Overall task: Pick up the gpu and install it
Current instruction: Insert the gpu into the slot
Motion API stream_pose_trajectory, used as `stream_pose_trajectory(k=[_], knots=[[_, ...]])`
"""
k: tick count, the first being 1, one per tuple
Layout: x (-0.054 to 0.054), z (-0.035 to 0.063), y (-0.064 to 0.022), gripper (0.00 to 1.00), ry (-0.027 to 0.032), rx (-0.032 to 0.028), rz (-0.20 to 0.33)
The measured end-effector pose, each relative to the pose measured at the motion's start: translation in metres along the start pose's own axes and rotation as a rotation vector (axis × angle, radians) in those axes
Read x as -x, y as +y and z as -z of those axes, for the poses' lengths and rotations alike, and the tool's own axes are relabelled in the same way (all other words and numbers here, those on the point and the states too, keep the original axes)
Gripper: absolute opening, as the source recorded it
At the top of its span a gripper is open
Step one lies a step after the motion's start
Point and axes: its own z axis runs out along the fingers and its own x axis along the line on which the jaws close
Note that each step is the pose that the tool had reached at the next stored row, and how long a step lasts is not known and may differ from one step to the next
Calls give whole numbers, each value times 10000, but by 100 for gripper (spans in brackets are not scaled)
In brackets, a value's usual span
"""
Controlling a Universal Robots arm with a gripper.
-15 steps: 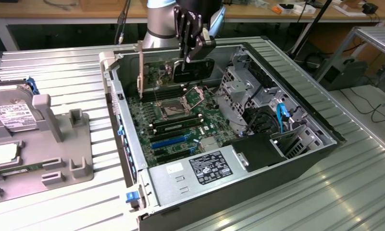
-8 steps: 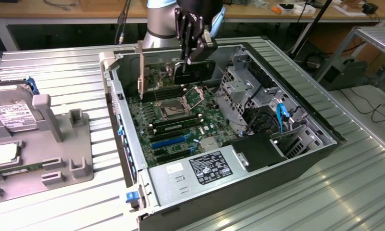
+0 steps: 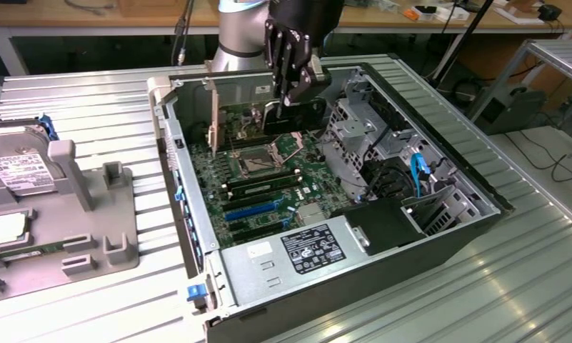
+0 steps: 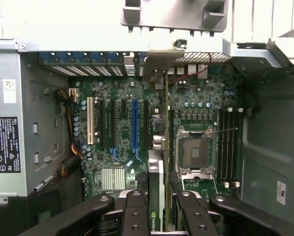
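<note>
Gripper (image 3: 291, 96) is closed on the gpu (image 3: 300, 118). In the wrist view its fingers (image 4: 135, 209) are clamped on the two faces of the card, and the gpu (image 4: 156, 172) is seen edge-on between them.

Location of the gpu: inside the open computer case (image 3: 457, 193), held upright on edge over the motherboard (image 3: 310, 189). Its silver bracket (image 3: 212, 111) faces the case's rear wall. In the wrist view the bracket (image 4: 161, 59) lies near the rear slot openings (image 4: 82, 59). There the card lines up between the blue slot (image 4: 135, 123) and the CPU socket (image 4: 195, 152). Whether the card's lower edge touches a slot cannot be determined.

Other items noted: the power supply (image 3: 300, 250), with its label facing up, sits at the near end of the case. The case lies on its side on a ribbed metal table (image 3: 514, 271). At the exterior view's left, well apart from the case, a grey fixture (image 3: 86, 214) carries a hard drive (image 3: 19, 171) with a white label
</note>
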Motion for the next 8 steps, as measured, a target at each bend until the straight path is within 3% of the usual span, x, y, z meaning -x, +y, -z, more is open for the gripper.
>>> stream_pose_trajectory(k=[4, 8], knots=[[-2, -9, 0, 27, -1, 0, 0], [-7, -182, 3, 27, -2, -1, 1]])
